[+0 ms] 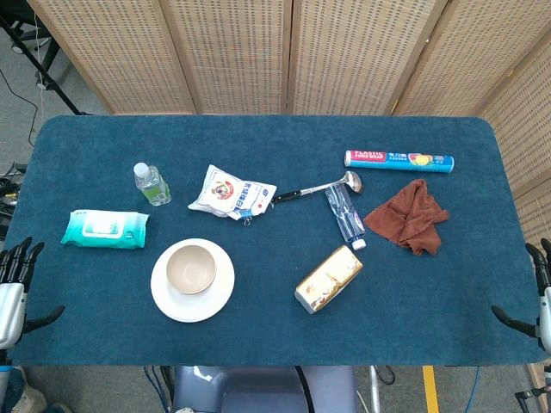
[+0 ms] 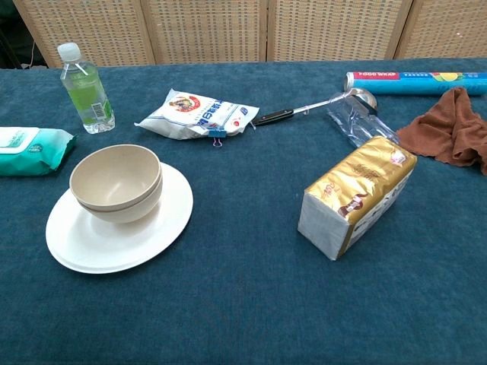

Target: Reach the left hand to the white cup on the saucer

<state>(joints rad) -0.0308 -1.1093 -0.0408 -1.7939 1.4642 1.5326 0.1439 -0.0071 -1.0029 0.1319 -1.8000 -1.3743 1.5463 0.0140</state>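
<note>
White cup on saucer, left hand wide, empty; "PLASTIC WRAP" box beyond.

Open bench lies between the left hand and the saucer. Wipes pack sits just behind this lane; bottle well back.

The left hand hangs at the head view's left edge, fingers spread and holding nothing. The right hand sits at the right edge, likewise spread.
</note>
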